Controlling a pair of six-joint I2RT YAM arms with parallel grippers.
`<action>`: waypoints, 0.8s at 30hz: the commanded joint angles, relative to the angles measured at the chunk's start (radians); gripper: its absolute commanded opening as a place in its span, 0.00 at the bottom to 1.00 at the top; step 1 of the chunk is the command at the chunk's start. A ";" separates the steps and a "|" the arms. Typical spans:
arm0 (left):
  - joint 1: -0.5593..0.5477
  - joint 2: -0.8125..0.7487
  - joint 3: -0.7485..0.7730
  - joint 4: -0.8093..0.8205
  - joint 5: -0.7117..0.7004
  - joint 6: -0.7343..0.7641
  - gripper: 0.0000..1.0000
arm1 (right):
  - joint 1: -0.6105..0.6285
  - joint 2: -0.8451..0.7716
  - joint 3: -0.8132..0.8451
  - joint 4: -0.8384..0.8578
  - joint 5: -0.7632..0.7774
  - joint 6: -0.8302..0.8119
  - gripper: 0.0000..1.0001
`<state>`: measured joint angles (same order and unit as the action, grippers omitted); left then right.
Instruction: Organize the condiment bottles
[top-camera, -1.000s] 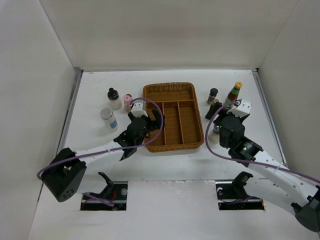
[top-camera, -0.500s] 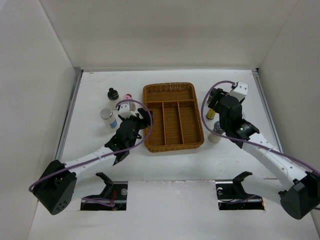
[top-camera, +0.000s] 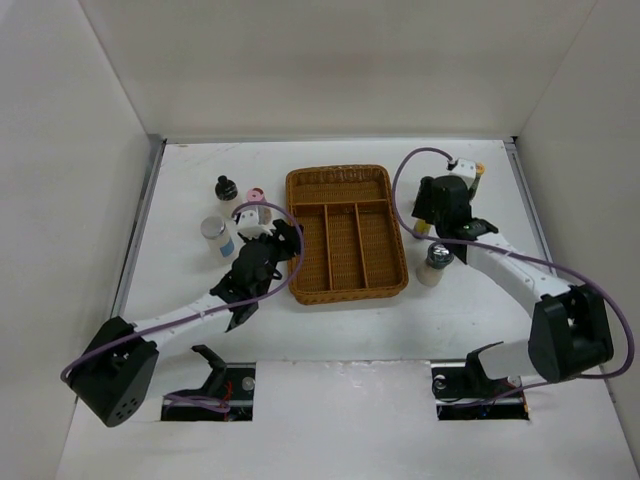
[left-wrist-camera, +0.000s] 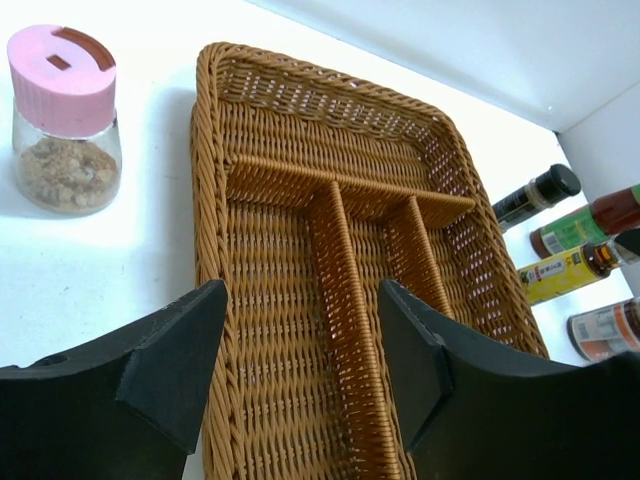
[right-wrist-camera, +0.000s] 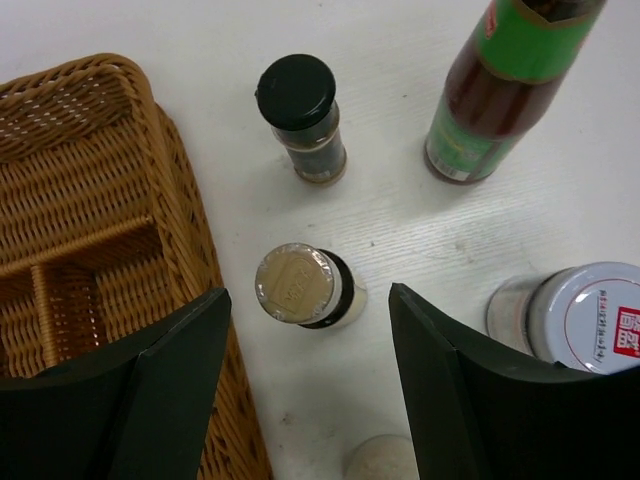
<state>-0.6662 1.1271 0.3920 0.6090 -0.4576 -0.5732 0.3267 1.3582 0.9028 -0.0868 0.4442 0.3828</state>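
Condiment bottles stand on both sides of the brown wicker tray (top-camera: 345, 235). To its left are a pink-capped jar (left-wrist-camera: 65, 120), a black-capped bottle (top-camera: 228, 197) and a silver-capped jar (top-camera: 215, 238). My left gripper (left-wrist-camera: 300, 370) hangs open over the tray's left edge, about midway along, holding nothing. To the tray's right, my right gripper (right-wrist-camera: 310, 385) is open above a gold-topped bottle (right-wrist-camera: 300, 285), which stands just beyond its fingertips. Around it are a black-capped bottle (right-wrist-camera: 300, 115), a green-labelled sauce bottle (right-wrist-camera: 500, 90) and a jar with a red-white cap (right-wrist-camera: 590, 315).
White walls close in the table on three sides. A silver-capped jar (top-camera: 435, 265) stands near the tray's right front corner under the right forearm. The right-hand bottles stand close together. The tray's compartments hold nothing.
My right gripper has swung back and left, from over the silver-capped jar to above the bottles by the tray's right side. My left gripper has shifted slightly left, its jaws narrower.
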 joint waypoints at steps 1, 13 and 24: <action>0.009 0.010 -0.001 0.058 0.026 -0.013 0.60 | -0.001 0.019 0.064 0.073 -0.027 -0.016 0.69; 0.035 -0.001 -0.018 0.074 0.030 -0.020 0.69 | 0.004 0.085 0.123 0.068 0.063 -0.048 0.21; 0.023 -0.141 -0.120 0.198 -0.055 -0.031 0.80 | 0.225 -0.038 0.339 0.131 0.107 -0.153 0.23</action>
<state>-0.6373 1.0134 0.2859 0.7036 -0.4797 -0.5957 0.4995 1.2934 1.1309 -0.0776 0.5636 0.2565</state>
